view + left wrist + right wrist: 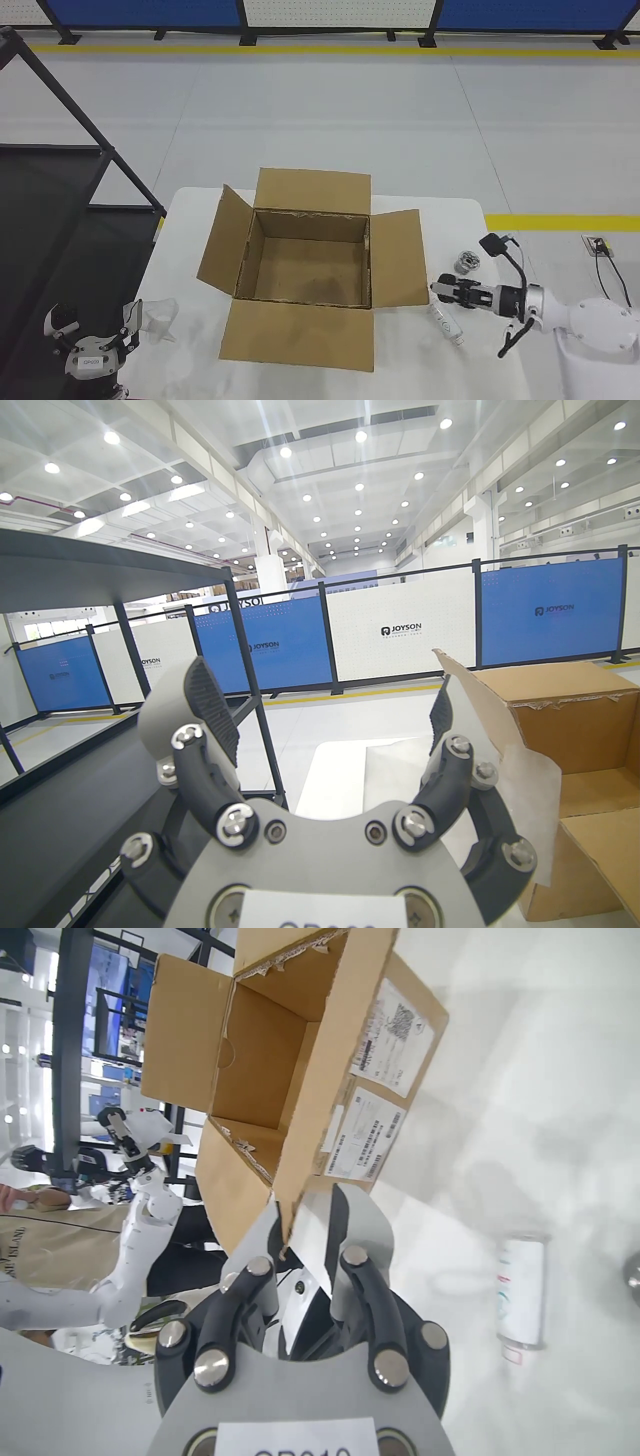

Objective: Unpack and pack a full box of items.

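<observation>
Cardboard box (305, 270) stands open at table centre, flaps spread. Right gripper (440, 290) sits at the box's right flap (300, 1208), jaws narrowly parted just beside its edge. Left gripper (320, 705), well left of the box, gapes wide, empty. A white canister (447, 325) lies just right of the box.

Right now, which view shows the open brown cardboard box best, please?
The top view: the whole brown cardboard box, flaps spread, bare inside. The left wrist view shows one corner; the right wrist, its labelled side.
</observation>
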Controlling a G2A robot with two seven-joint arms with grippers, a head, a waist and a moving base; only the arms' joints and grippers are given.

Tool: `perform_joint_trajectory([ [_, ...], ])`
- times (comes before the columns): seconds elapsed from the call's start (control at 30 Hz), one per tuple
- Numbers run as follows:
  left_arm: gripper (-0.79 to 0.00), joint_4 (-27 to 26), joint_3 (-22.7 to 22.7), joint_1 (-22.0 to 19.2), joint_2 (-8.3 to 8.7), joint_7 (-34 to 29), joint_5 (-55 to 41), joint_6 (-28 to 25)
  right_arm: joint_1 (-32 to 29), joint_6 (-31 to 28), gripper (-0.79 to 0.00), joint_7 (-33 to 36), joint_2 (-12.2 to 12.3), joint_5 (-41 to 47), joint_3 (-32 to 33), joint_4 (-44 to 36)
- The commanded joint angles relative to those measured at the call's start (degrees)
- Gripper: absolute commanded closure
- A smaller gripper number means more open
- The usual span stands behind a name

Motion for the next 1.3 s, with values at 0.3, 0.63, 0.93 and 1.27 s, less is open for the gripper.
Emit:
perform_joint_trajectory([
  [0.3, -0.785, 0.0, 0.0, 0.0, 0.0, 0.0, 0.0, 0.0, -13.3, -9.4, -0.785, -5.3, 2.7, -18.0, 1.5, -8.2],
  [0.63, -0.785, 0.0, 0.0, 0.0, 0.0, 0.0, 0.0, 0.0, -12.4, -5.2, -0.785, -14.9, 2.9, -35.4, -8.0, -5.6],
  [0.93, -0.785, 0.0, 0.0, 0.0, 0.0, 0.0, 0.0, 0.0, -4.9, -2.2, -0.785, -15.5, 3.0, -41.0, -14.2, 3.7],
  [1.27, -0.785, 0.0, 0.0, 0.0, 0.0, 0.0, 0.0, 0.0, -1.7, -0.8, -0.493, -14.4, 3.4, -43.3, -17.3, 7.7],
])
